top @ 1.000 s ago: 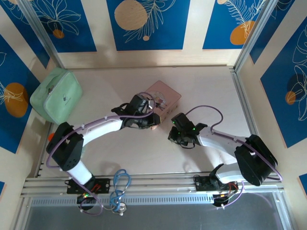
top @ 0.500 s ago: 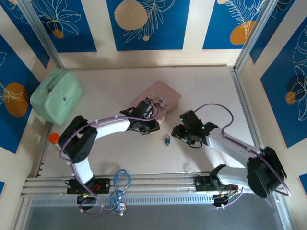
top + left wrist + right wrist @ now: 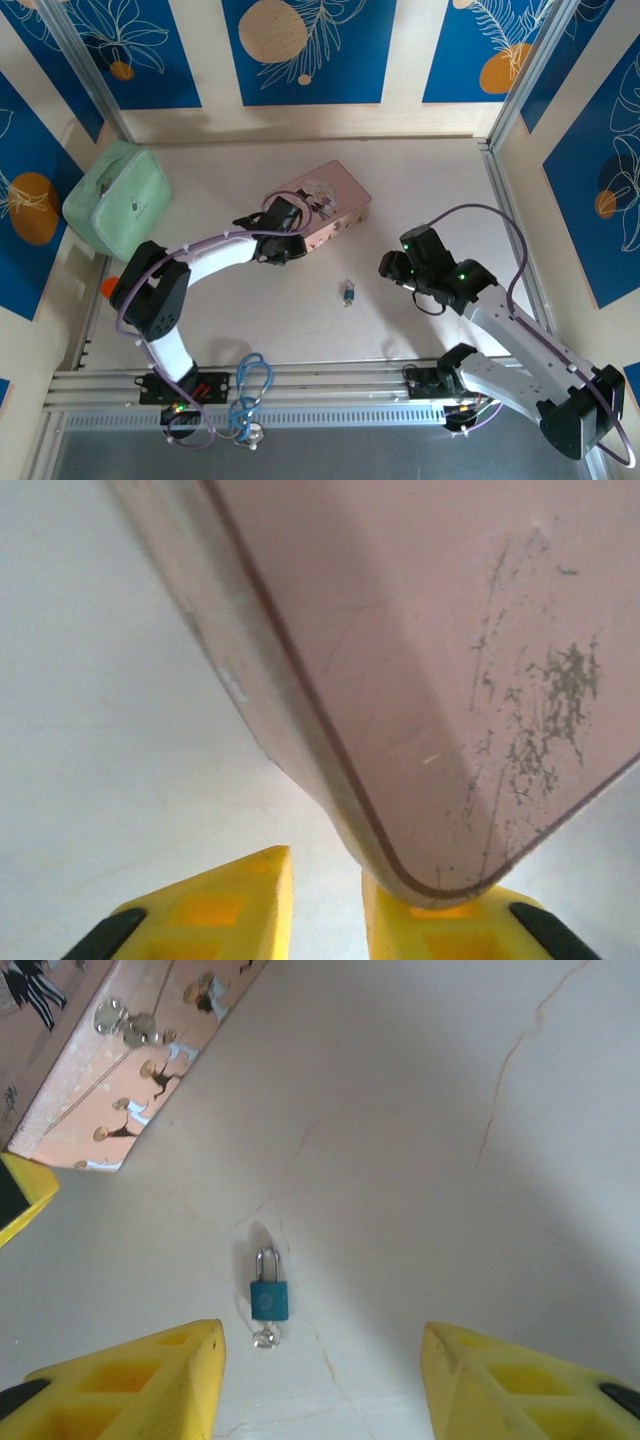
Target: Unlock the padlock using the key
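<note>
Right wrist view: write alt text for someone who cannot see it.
A tiny blue padlock lies flat on the pale table, shackle pointing away, with a small silvery piece at its base, probably the key. It sits just ahead of the open right pincer with its yellow fingers. The corner of a pink tin is at the upper left.

white arms [image 3: 215,262], purple cables [image 3: 478,207], yellow fingers [image 3: 130,1385], perhaps black-tipped

The left arm [image 3: 215,258] folds at the elbow and reaches forward and right, the left gripper [image 3: 326,900] with fingers narrowly apart, while the right arm [image 3: 510,330] stretches forward-left, the right gripper [image 3: 322,1338] angled downward, jaws spread wide.
</note>
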Tool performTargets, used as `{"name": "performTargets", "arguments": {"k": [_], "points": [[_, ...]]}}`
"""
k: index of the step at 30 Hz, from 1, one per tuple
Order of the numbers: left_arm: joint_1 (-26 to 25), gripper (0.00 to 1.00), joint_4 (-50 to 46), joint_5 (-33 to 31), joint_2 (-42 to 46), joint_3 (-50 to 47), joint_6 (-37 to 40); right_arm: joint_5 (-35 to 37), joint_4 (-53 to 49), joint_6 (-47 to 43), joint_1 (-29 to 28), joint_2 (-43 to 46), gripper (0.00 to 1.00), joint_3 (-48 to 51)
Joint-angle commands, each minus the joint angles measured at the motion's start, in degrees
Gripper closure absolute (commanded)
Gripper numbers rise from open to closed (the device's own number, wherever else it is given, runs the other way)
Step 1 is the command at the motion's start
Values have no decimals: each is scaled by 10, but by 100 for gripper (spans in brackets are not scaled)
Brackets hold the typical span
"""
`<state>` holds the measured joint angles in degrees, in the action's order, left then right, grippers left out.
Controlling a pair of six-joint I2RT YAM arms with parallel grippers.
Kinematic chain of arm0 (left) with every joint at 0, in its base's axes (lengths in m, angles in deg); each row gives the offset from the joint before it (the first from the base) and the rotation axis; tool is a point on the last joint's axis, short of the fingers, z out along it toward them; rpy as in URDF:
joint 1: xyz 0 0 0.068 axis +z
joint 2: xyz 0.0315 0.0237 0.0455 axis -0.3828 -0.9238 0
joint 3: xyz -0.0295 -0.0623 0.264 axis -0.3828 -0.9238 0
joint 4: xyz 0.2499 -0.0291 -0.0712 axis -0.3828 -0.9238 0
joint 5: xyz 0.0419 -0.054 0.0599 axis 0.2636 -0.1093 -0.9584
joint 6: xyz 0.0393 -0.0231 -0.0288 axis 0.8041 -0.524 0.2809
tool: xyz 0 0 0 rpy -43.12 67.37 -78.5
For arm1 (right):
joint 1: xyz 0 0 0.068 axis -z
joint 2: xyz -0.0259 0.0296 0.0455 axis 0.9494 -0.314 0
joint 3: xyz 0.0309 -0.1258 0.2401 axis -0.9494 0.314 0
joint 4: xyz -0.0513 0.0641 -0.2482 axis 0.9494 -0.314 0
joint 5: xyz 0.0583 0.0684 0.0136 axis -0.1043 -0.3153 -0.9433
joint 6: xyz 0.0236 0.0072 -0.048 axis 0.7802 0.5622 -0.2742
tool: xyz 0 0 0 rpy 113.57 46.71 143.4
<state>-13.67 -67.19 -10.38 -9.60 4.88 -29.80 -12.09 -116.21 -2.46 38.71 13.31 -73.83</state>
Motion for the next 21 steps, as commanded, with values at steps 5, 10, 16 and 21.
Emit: {"name": "performTargets", "arguments": {"k": [5,10,16,21], "points": [[37,62,-46,-84,124,-29,36,118,20,-82,22,26,29,-27],[45,40,-106,-189,260,-61,79,170,141,-159,76,38,32,60],[69,17,-71,-392,323,-119,239,238,297,-200,193,9,29,163],[103,0,46,-534,286,-197,317,271,427,-256,267,-50,27,202]]}}
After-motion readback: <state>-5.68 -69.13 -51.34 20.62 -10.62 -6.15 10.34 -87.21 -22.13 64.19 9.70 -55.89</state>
